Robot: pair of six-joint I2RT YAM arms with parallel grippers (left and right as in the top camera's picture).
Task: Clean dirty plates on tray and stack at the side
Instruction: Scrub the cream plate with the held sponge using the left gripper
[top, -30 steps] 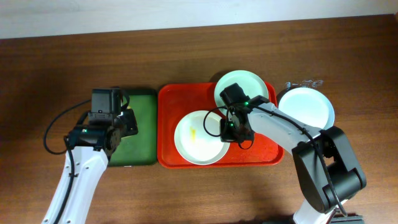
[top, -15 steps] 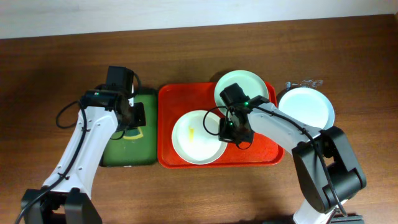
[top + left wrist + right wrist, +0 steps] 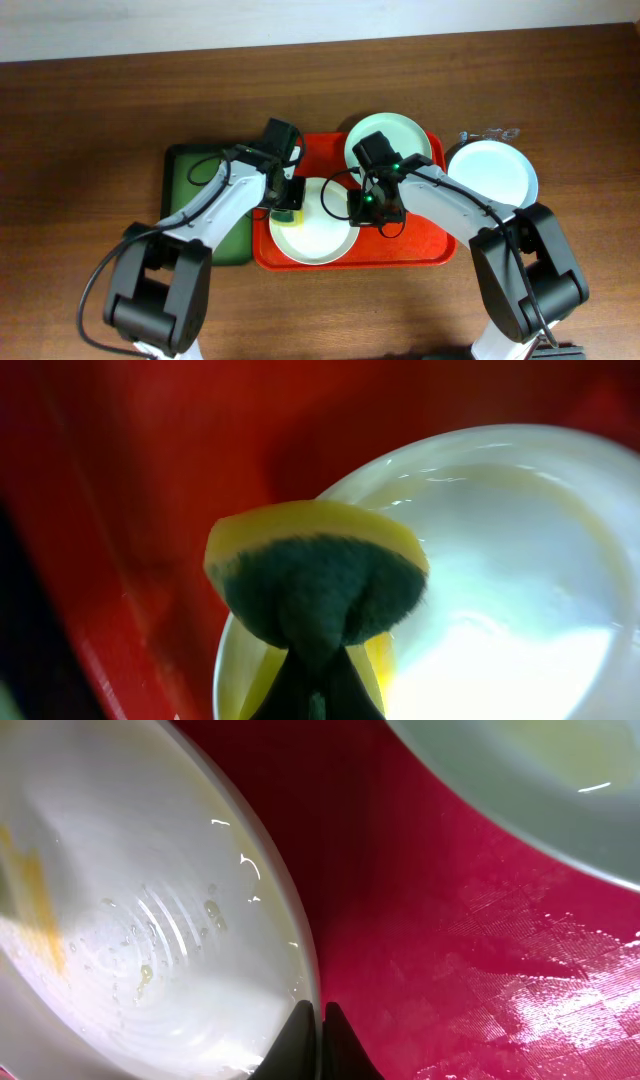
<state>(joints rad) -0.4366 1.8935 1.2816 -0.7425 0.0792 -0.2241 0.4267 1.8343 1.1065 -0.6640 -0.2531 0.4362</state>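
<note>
Between right jaws (pinched): plate rim (image 3: 298,942)

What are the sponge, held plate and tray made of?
Sponge: yellow foam with a fuzzy dark green scouring face. Plate: glossy, probably melamine or glazed ceramic, by its sharp highlights. Tray: red plastic, likely, with a fine textured sheen.

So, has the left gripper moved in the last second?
Yes. The left gripper has swung right, off the dark green tray and onto the red tray, and now holds the sponge over the front plate's left edge.
</note>
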